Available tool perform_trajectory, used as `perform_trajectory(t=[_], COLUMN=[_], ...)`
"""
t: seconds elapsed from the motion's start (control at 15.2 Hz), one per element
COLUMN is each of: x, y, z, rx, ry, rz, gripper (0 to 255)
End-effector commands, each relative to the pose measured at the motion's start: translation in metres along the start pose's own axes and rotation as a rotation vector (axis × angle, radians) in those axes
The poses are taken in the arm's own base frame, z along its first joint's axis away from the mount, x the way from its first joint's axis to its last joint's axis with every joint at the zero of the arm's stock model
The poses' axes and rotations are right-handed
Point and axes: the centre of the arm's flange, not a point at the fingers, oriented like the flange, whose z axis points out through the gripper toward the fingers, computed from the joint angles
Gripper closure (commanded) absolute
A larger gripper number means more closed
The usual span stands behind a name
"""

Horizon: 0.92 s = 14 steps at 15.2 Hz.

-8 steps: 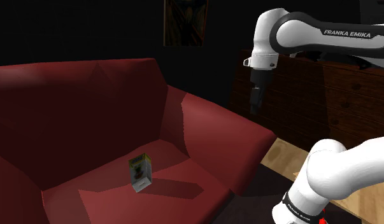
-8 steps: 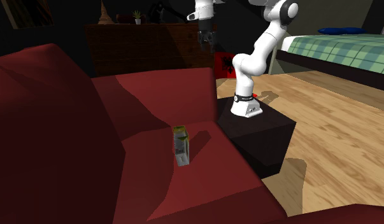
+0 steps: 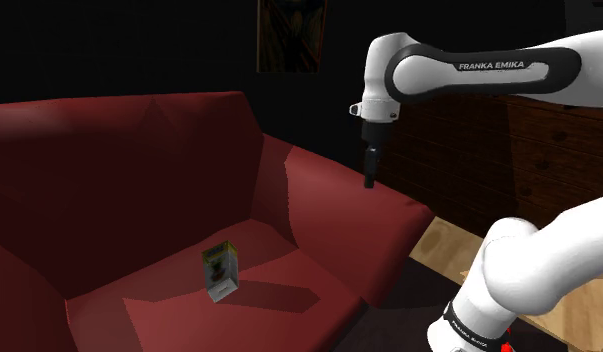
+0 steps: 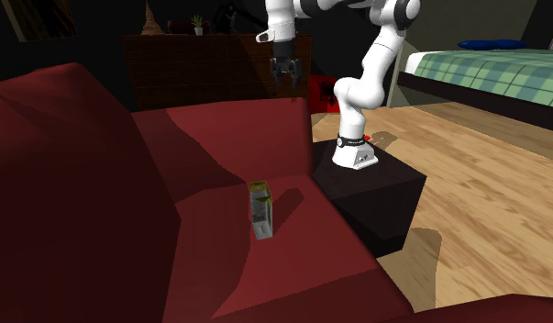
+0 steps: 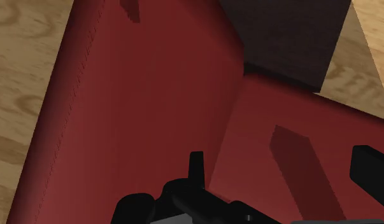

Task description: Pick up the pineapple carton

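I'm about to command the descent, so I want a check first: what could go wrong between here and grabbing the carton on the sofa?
1. The gripper hangs open, high over the sofa's armrest, well apart from the carton. A low, direct path toward the carton could clip the armrest.
2. The carton stands upright, tall and narrow, on the seat cushion. A finger landing off-centre may topple it before the grip closes.

Probably a home: red sofa (image 3: pixel 139 170), made bed (image 4: pixel 476 69), wooden dresser (image 4: pixel 201 69).
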Motion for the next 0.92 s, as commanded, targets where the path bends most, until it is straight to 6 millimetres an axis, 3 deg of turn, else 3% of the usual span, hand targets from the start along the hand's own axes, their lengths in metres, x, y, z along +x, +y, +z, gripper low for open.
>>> perform_trajectory(t=[0.0, 0.4, 0.86], x=[0.024, 0.092, 0.165], y=[-0.004, -0.028, -0.070], z=[0.009, 0.037, 0.071], rx=[-0.006, -0.024, -0.044], ry=[0.007, 0.020, 0.036], rz=[-0.059, -0.231, -0.432], gripper=[0, 0, 0])
